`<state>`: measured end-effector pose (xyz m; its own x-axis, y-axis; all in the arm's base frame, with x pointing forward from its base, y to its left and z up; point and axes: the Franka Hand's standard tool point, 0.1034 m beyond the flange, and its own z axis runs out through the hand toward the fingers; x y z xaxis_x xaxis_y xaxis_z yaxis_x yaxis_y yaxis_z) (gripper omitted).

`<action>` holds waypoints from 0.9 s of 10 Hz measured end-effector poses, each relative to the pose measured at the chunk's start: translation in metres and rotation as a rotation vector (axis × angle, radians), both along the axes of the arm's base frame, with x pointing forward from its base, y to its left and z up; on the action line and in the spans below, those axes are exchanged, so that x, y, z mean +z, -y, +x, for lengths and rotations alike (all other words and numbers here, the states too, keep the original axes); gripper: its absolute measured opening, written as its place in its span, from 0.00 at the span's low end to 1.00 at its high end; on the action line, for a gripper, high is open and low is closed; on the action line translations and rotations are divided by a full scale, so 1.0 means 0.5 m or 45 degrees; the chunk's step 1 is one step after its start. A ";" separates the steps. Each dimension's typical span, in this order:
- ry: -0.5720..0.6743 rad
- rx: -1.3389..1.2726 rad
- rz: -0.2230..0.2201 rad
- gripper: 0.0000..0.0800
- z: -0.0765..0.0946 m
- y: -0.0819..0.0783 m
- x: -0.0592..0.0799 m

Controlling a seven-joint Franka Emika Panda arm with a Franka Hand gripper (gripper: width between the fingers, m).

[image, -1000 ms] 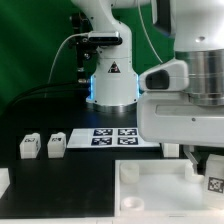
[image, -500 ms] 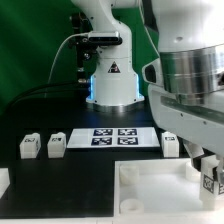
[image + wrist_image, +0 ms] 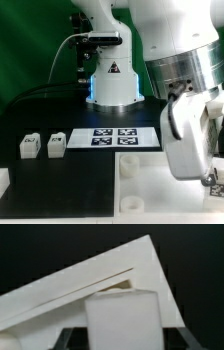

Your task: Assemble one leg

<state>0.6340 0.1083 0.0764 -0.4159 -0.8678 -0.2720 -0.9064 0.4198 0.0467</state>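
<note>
Two legs [image 3: 40, 146] sit on black table [image 3: 60, 185], green backdrop [image 3: 30, 50].

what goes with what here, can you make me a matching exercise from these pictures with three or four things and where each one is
Things:
1. marker board
2. two small tagged white blocks
3. large white panel
4. leg

Places:
A. between the pincer's fingers, seen in the wrist view
B. on the black table toward the exterior view's left
C. flat on the table in front of the arm's base
D. in the foreground, below the arm, in the exterior view

Pairs: 1-C, 2-B, 3-D, 4-A
</note>
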 end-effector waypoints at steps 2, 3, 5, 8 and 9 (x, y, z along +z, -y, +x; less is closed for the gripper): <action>-0.027 -0.099 -0.008 0.38 0.000 0.004 0.001; -0.027 -0.099 -0.016 0.38 0.000 0.004 0.001; -0.037 -0.106 -0.012 0.50 -0.004 0.002 -0.004; -0.031 -0.089 -0.004 0.77 -0.004 -0.018 0.012; -0.022 -0.071 0.010 0.80 -0.002 -0.036 0.041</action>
